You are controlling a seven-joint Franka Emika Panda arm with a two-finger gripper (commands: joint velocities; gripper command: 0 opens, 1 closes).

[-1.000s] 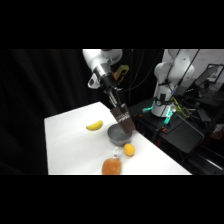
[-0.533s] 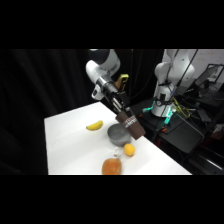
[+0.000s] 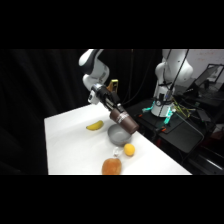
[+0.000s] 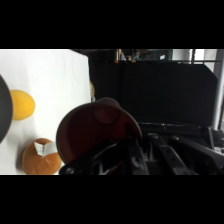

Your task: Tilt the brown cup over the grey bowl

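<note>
Your claw is clamped on the brown cup, held aloft and tipped toward 4 o'clock so its base hangs over the grey bowl on the surface.

We see a white table lit brightly against a dark room. Black curtains hang behind it and to its left. To the right stands a dark bench, with a brighter patch of wall in the upper right corner above it.
</note>
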